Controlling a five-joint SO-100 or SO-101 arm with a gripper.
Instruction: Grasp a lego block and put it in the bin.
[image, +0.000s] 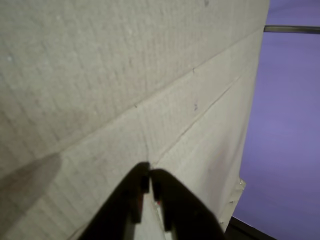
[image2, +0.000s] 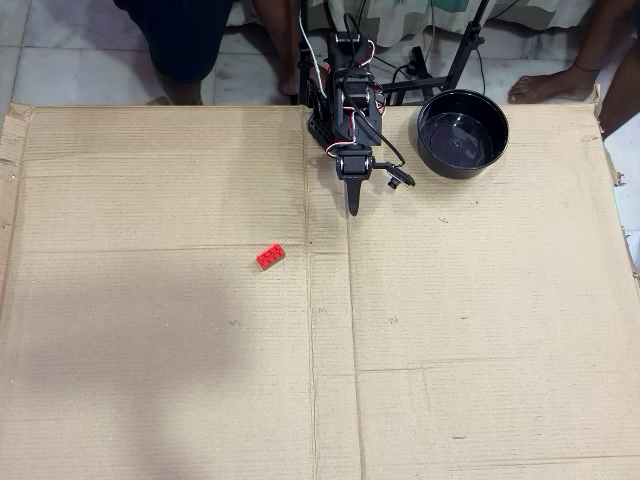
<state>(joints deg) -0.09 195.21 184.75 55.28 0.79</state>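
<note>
- Lego block (image2: 270, 257) is sitting out on the bare cardboard sheet (image2: 150, 380), well apart from everything else, nothing touching it.
- claw (image2: 352, 208) is closed and empty. The wrist view (image: 148, 176) shows the two black fingers pinched together at the tips with cardboard beyond them and just a sliver of the red brick showing past them.
- The bit that matters: in the overhead view the brick lies down and to the left of the claw tip, so it's off to one side of where the arm is pointing, not straight ahead. Arm would need to swing toward picture-left and reach further out, I reckon.
- Brick's long axis runs tilted, upper-right to lower-left in the overhead view, so the wrist probably wants some turn to close across the short side.
- bin (image2: 462, 133) is on the opposite side, up and right of the claw, close to the arm's base (image2: 335, 100). Looks empty, just glossy black inside.
- So nothing's picked up yet, the grab is the next job.
</note>
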